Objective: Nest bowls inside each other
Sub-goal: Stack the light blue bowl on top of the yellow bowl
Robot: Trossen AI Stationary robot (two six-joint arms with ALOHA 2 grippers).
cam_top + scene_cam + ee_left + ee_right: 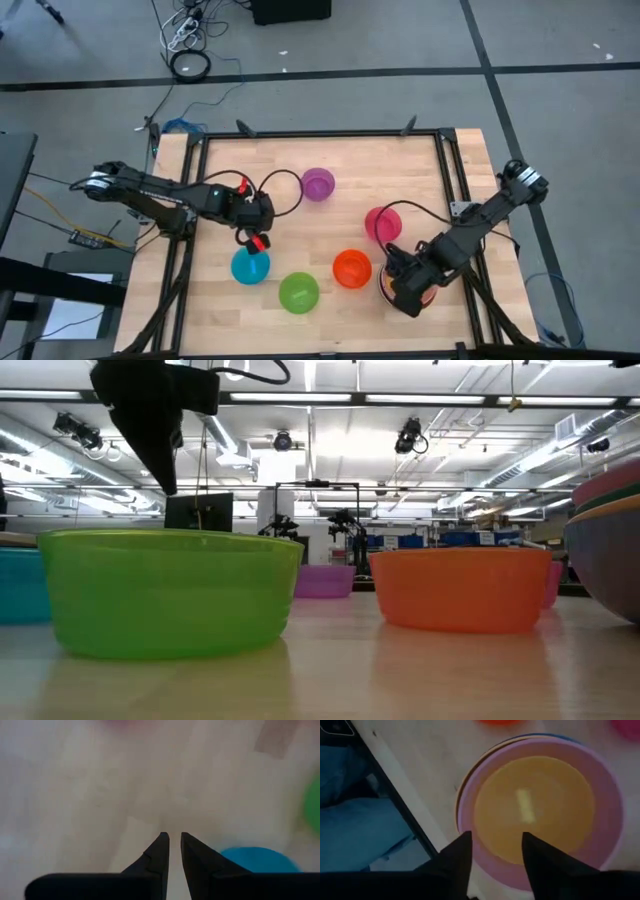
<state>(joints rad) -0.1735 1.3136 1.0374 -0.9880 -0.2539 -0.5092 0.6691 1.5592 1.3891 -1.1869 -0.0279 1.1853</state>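
Note:
A stack of nested bowls point(540, 810) stands near the table's right front, a pink bowl inside tan and blue ones, and a yellow one point(535, 805) inside it. My right gripper point(495, 840) hangs open over the stack's rim, one finger outside it and one over the yellow bowl. Loose on the table stand a teal-blue bowl point(250, 267), a green bowl point(298, 292), an orange bowl point(351, 268), a magenta bowl point(379, 222) and a purple bowl point(318, 184). My left gripper point(254, 238) hovers just beyond the teal-blue bowl, its fingers a narrow gap apart with nothing between them.
A black frame point(445, 170) borders the wooden table. The front table edge lies beside the stack, with a blue cloth-covered shape point(355, 820) beyond it. Bare wood shows at the table's far right and in the middle. In the low view the green bowl point(170, 590) and orange bowl point(460, 588) stand nearest.

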